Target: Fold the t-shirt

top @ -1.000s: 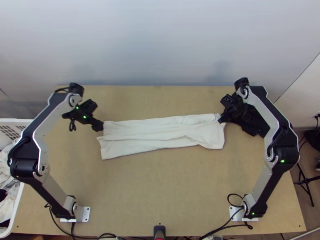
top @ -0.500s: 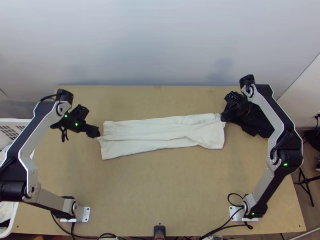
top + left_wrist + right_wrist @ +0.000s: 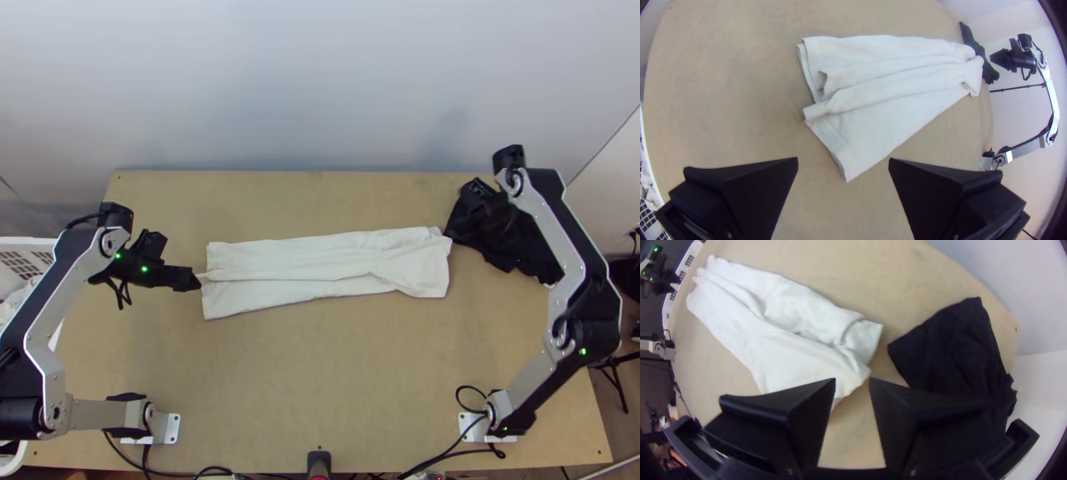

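The white t-shirt (image 3: 320, 268) lies as a long folded strip across the table, with lengthwise creases and layered ends. In the top view my left gripper (image 3: 194, 279) is just off its left end, and my right gripper (image 3: 482, 196) is beyond its right end, over black cloth. The left wrist view has my left gripper (image 3: 843, 162) open, with the shirt (image 3: 889, 89) ahead and nothing between the fingers. My right gripper (image 3: 852, 382) stands open, narrower, in the right wrist view; a corner of the shirt (image 3: 787, 355) shows between and beyond its fingertips.
Black cloth (image 3: 524, 252) lies bunched at the table's right side, close to the shirt's right end. A white basket (image 3: 32, 250) holding cloth stands off the left edge. Bare wood (image 3: 320, 384) extends between the shirt and the near edge.
My left gripper has moved off the shirt's left end, a little toward the near edge. My right gripper has drawn away to the right and back. The shirt has stayed practically in place.
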